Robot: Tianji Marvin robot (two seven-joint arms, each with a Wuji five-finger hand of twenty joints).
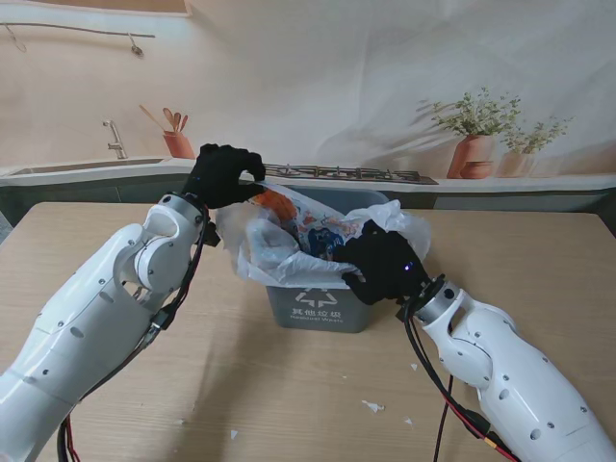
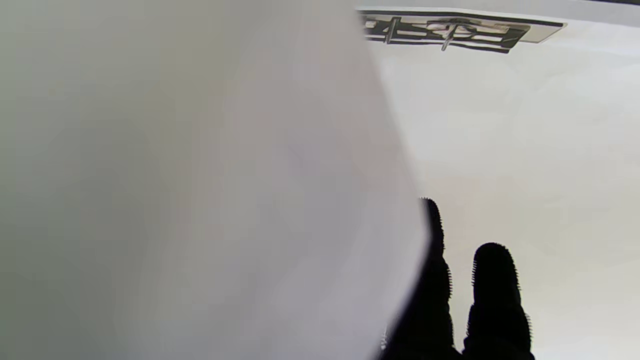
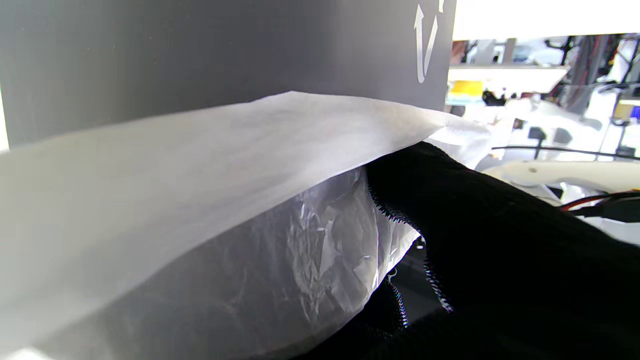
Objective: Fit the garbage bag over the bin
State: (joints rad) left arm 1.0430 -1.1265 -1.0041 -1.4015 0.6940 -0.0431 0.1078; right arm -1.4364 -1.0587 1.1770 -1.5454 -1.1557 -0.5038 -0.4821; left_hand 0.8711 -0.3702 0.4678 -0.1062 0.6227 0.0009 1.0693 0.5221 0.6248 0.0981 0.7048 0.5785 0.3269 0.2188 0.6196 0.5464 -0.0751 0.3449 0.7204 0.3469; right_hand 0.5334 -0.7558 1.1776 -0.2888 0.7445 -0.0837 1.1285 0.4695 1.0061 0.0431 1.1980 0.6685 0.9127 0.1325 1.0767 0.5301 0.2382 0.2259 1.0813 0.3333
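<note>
- The garbage bag [image 1: 289, 236] sits bunched in and over the mouth of the grey bin [image 1: 318, 308], which stands near the middle of the counter [image 1: 289, 404]; coloured print shows on the crumpled plastic.
- From the stand's view the bag edge looks draped over the bin's rim at about 6 o'clock and 4 o'clock, and is lifted clear of the rim at about 10 o'clock; the 12 o'clock rim looks uncovered.
- The left hand [image 1: 223, 175] is closed on the bag's edge at about 10 o'clock of the bin, holding it up; its wrist view is mostly blocked by plastic, with two fingertips [image 2: 495, 285] showing.
- The right hand [image 1: 385, 262] is clamped on the bag at the bin's 4 o'clock corner; its wrist view shows the film [image 3: 225, 165] folded over the fingers against the bin's wall [image 3: 200, 50].
- My judgement: the step in hand is stretching the mouth open and hooking it over the remaining rim.
- To do it well, the right hand should pin its corner down as an anchor, while the left carries its edge outward past the far corner, then down the outside wall.
- Pull gently and evenly; thin film may tear, and the light bin may tip or slide.
- Small white scraps [image 1: 372, 406] lie on the counter at 5 o'clock of the bin, out of the way.
</note>
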